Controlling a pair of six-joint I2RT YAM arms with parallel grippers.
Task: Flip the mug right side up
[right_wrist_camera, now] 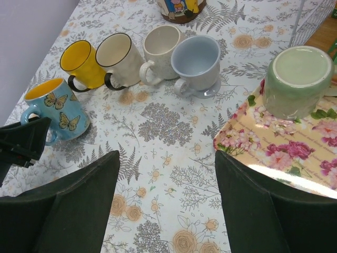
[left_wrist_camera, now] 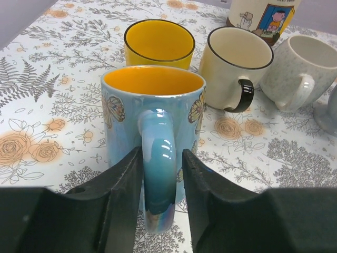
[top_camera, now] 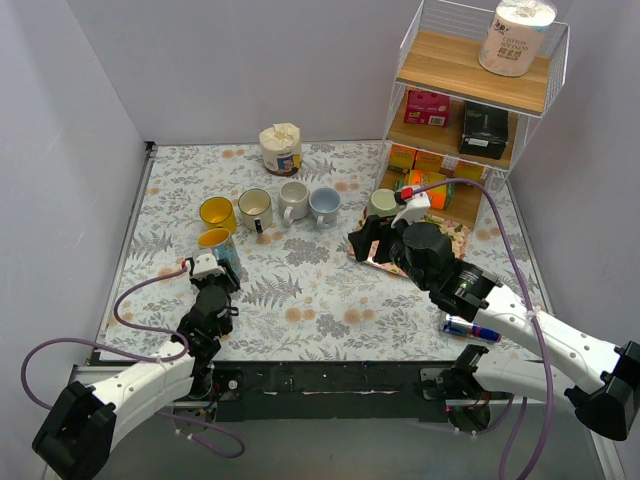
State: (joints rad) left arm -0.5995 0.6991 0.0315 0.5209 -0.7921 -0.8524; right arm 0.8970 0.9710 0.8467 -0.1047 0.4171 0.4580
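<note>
A pale green mug stands upside down on the far left corner of a floral tray; the right wrist view shows its base facing up. My right gripper is open and empty, above the table just left of the tray. A blue butterfly mug with a yellow inside stands upright at the left. My left gripper has its jaws on either side of that mug's handle, with a thin gap showing on the right side.
A yellow mug, a cream mug with a black handle, a white mug and a light blue cup stand upright in a row. A tin with a paper roll stands behind. A wire shelf stands at the back right. A can lies by the right arm.
</note>
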